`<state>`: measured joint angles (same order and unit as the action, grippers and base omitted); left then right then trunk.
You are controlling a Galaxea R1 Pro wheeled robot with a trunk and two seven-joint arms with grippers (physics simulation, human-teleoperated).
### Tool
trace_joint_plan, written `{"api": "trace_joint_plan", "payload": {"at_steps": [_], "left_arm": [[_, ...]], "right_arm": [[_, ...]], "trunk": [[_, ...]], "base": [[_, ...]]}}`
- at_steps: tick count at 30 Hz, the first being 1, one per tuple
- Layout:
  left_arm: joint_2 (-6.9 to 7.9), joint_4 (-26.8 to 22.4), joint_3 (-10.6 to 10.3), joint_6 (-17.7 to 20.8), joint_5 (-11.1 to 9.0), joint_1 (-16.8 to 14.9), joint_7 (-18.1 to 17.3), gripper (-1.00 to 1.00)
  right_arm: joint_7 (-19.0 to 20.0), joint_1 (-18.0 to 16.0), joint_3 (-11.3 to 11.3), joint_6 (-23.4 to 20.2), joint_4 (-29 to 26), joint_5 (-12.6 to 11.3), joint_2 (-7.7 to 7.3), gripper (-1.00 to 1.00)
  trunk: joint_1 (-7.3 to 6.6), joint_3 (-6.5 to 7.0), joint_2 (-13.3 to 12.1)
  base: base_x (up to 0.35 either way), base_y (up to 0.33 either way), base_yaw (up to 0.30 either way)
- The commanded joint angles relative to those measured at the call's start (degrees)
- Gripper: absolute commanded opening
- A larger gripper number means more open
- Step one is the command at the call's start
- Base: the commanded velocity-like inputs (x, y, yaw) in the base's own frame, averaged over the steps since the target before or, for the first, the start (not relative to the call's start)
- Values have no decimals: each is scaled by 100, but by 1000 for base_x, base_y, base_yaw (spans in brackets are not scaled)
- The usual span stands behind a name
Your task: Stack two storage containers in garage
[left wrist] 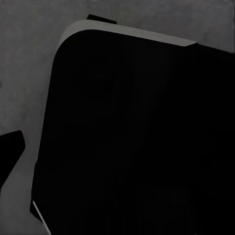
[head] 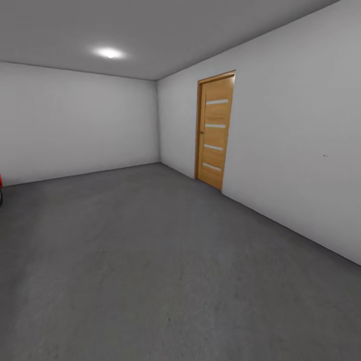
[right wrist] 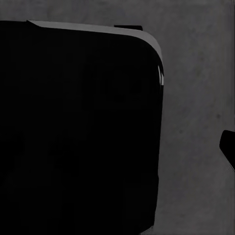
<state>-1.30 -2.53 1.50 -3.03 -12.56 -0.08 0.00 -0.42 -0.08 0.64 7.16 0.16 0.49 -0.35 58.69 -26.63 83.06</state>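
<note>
So the head camera is looking into the garage (head: pixel 100 125): plain white-grey walls, matte and flat, meeting at a corner a bit left of centre. The floor (head: pixel 150 260) is dark grey concrete with a rough, speckled grain, and it's getting blotchier toward the near edge. One round ceiling light (head: pixel 109 52) is glowing up on the grey ceiling. On the right-hand wall there's a wooden door (head: pixel 215 131), warm honey-coloured, tall and narrow, with four thin pale horizontal strips set into it and a slightly darker frame around it. At the far left edge a tiny sliver of something red (head: pixel 1 181) is peeking in, just above the floor, too little of it to say what it is.

Both wrist cameras are pointing down at the same speckled concrete. In the left wrist view a big black slab with a rounded corner (left wrist: pixel 137 137) and a thin pale-grey rim is blocking most of the picture, smooth and featureless. The right wrist view is showing a matching black rounded-corner shape (right wrist: pixel 78 132) with the same pale edge. A small dark wedge is poking in at the side of each view, but I can't tell whether either hand is open or closed.

The orange-red containers aren't anywhere on the stretch of floor that's showing.
</note>
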Motion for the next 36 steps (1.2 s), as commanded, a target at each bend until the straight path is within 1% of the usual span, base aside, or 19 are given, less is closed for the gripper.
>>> {"api": "trace_joint_plan", "payload": {"at_steps": [1, 22, 36], "left_arm": [[-1, 1, 12, -14, -27, -1, 0, 100], [4, 3, -8, 45, -36, -1, 0, 100], [0, 6, -13, 79, -30, -1, -6, 100]], "right_arm": [[-4, -1, 6, 16, 2, 5, 0, 100], [-11, -1, 1, 32, 2, 4, 0, 100], [-11, -1, 1, 35, 2, 12, 25, 100]], "trunk": [[3, -4, 2], [3, -4, 2], [3, -4, 2]], "base": [[322, 0, 0], [322, 0, 0], [322, 0, 0]]}}
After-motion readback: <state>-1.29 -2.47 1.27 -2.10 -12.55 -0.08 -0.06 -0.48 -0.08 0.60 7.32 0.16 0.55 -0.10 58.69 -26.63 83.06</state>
